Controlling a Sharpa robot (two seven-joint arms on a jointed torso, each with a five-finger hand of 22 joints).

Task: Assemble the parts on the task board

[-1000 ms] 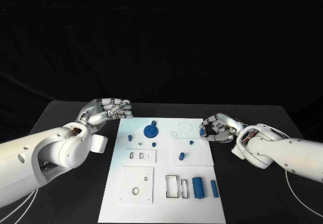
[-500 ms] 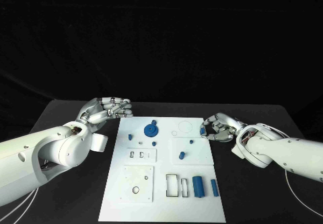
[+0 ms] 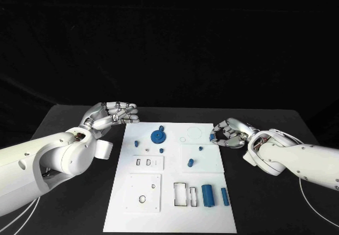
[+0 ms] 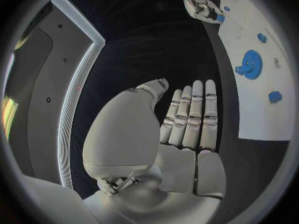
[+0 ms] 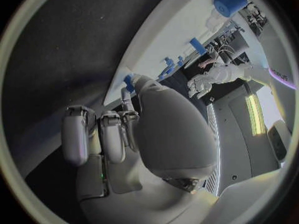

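So your board (image 3: 169, 215) sits flat in the middle of the tabletop (image 3: 78, 122), long side running away from you. Your left hand (image 3: 113, 115) hangs just off the board's far left corner, over bare tabletop, fingers (image 4: 193, 112) lying straight and close together, thumb alongside, nothing in it. From the left wrist view it's plainly released.

Your right hand (image 3: 227, 133) is at the board's right edge, up near the far end. Its fingers are curled in, and there's a small blue part (image 5: 129, 79) right at the tips of the thumb and a finger in the right wrist view. Looks pinched to me, sitting right over the board's edge.

On the board itself: a blue gear (image 3: 159, 135) near the far middle, a small peg (image 3: 136, 144) to its left, another bit (image 3: 161, 149) just below the gear. A short blue piece (image 3: 190, 163) stands on the raised square plate on the right side. Down near your end, a fat blue cylinder (image 3: 208, 195) and a thinner one (image 3: 225, 197) lie side by side, right next to the rectangular cutouts (image 3: 181, 194).
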